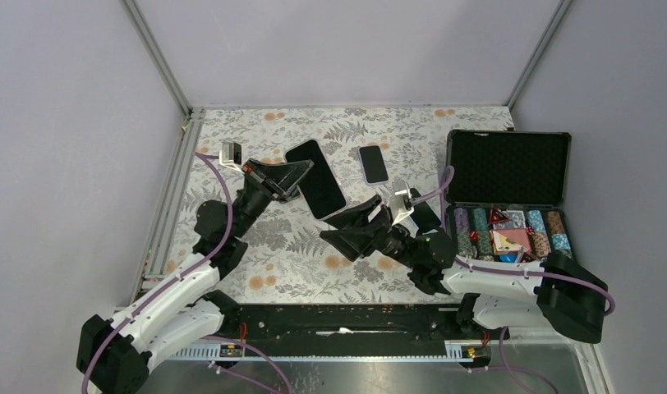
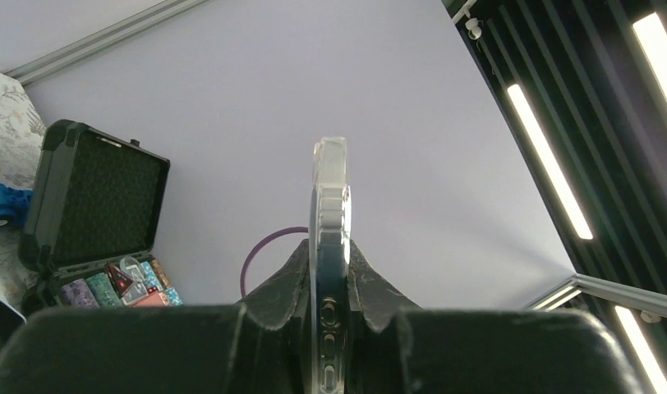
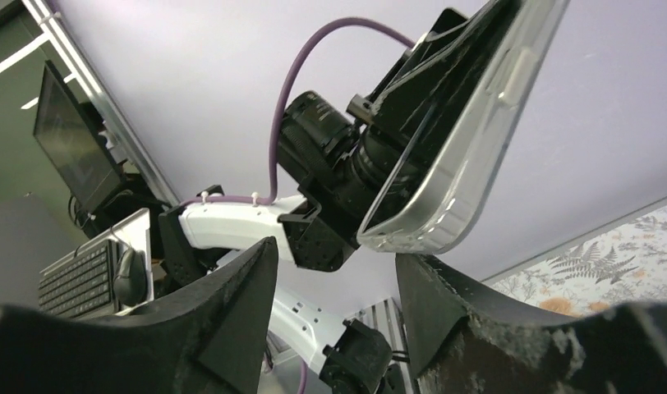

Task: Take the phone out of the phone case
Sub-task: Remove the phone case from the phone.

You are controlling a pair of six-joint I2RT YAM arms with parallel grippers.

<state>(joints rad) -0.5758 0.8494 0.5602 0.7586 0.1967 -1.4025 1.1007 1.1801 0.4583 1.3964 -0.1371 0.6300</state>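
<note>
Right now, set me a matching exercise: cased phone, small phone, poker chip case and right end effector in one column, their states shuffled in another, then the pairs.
1. cased phone
2. small phone
3. poker chip case
4. right end effector

A. lying flat on the table
B. lid open
C. clamped in the left end effector, off the table
D. jaws apart, holding nothing

Pairs: 1-C, 2-A, 3-B, 4-D

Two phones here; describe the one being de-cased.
On the floral table, left of the open black chip case, find the left gripper. It pinches the larger phone, in a clear case, off the table; the smaller phone to its right lies flat, untouched.
</note>
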